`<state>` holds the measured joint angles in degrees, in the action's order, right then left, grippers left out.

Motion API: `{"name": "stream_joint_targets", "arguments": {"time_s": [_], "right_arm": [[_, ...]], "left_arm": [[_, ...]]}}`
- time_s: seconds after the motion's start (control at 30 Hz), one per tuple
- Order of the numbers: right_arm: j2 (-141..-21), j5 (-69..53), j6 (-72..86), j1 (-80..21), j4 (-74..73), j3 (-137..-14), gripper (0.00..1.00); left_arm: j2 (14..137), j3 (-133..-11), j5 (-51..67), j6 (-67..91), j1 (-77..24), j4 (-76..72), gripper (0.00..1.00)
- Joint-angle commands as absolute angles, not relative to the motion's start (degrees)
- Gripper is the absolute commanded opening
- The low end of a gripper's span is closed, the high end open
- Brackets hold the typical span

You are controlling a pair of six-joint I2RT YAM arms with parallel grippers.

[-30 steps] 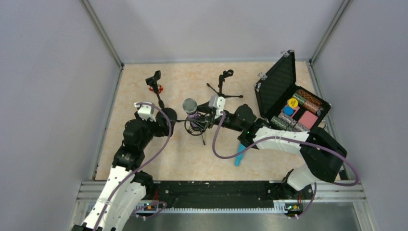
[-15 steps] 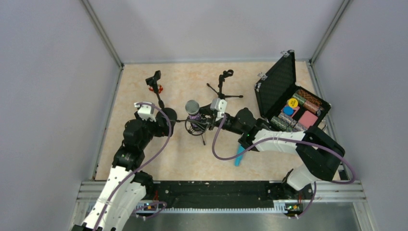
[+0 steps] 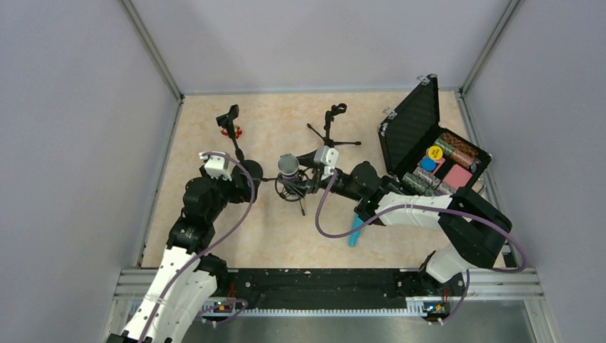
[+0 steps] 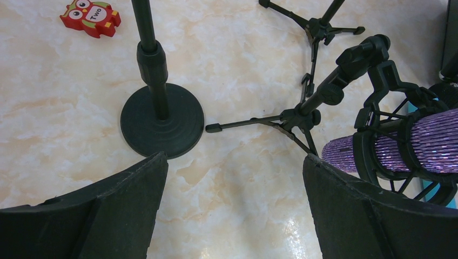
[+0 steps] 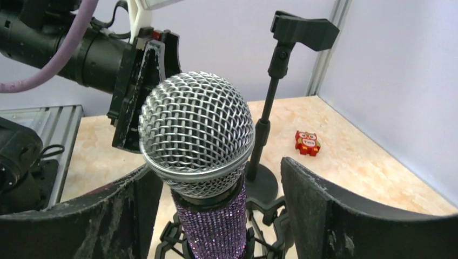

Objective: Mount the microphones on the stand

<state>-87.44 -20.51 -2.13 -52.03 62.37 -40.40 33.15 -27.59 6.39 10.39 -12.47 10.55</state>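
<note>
The purple microphone (image 3: 289, 165) has sunk lower since a second ago. Its mesh head sits deeper in the shock mount (image 4: 363, 162), and the right arm has eased in a little with it.

The microphone is now seated in the ring of the tripod stand (image 4: 302, 114), near the middle of the bench and slightly toward the left edge. The right gripper (image 5: 216, 172) straddles it with its fingers spread wide. A gap shows on each side of the glittery body, so it seems to be guarding the microphone, not gripping it, probably to catch a tilt while the mount takes the weight.

The left gripper (image 4: 233, 159) is also spread wide and holds nothing. It hovers over a tripod leg beside the round-base stand (image 4: 161, 121), likely ready to steady the tripod if it rocks.

The microphone's long axis runs steeply. The head is uppermost and leans toward the right arm, and the tail pokes out below the ring toward the left gripper. I cannot tell the exact tilt.

The turquoise microphone (image 3: 355, 233) lies flat nearer the near edge, partly under the right arm, not yet mounted.
</note>
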Motion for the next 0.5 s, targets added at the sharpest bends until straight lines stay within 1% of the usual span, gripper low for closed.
{"name": "stream_joint_targets", "arguments": {"time_s": [0.0, 0.27, 0.47], "right_arm": [[-86.01, -19.1, -0.56, -52.73, 68.48, -39.37, 0.79], [-82.9, -19.13, 1.45, -52.68, 70.04, -37.49, 0.89], [-79.02, -20.28, 3.52, -52.66, 70.48, -34.83, 0.91]], "left_arm": [[32.95, -28.74, 5.79, 9.75, -12.23, 8.61, 0.99], [32.83, -28.65, 5.69, 9.87, -12.28, 8.53, 0.99], [32.77, -28.64, 5.91, 9.84, -12.27, 8.51, 0.99]]}}
